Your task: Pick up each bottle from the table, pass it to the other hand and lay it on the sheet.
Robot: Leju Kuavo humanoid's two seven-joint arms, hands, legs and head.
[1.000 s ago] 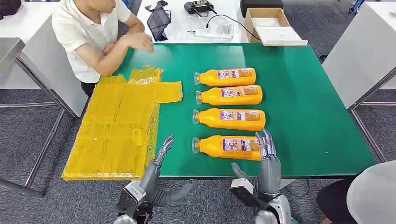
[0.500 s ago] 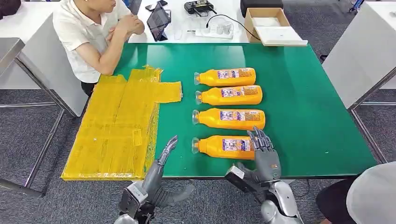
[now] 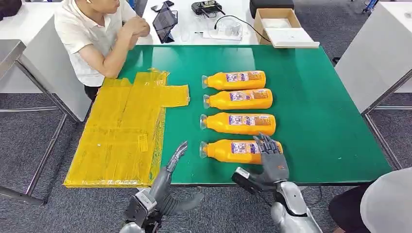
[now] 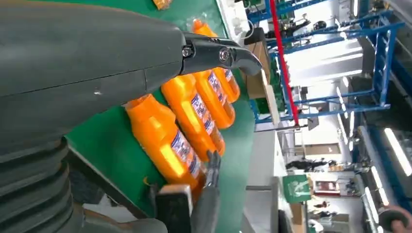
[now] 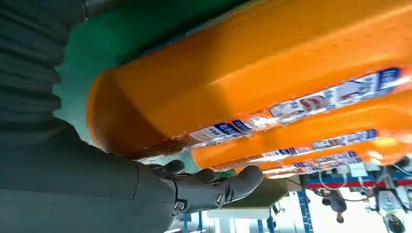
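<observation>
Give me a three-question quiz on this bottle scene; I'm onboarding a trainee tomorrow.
1. How many orange bottles lie on the green table?
2. True or false: a bottle already lies on the yellow sheet.
3. Which hand reaches over the nearest bottle: (a) left hand, (b) right hand?

Key: 1. Four. 2. False. 3. (b), its fingers over the bottle's base end.

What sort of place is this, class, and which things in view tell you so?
Probably a robotics lab or industrial workshop: a green test table with four identical orange bottles lined up, blue metal racking, and a worktable with a tablet.
</observation>
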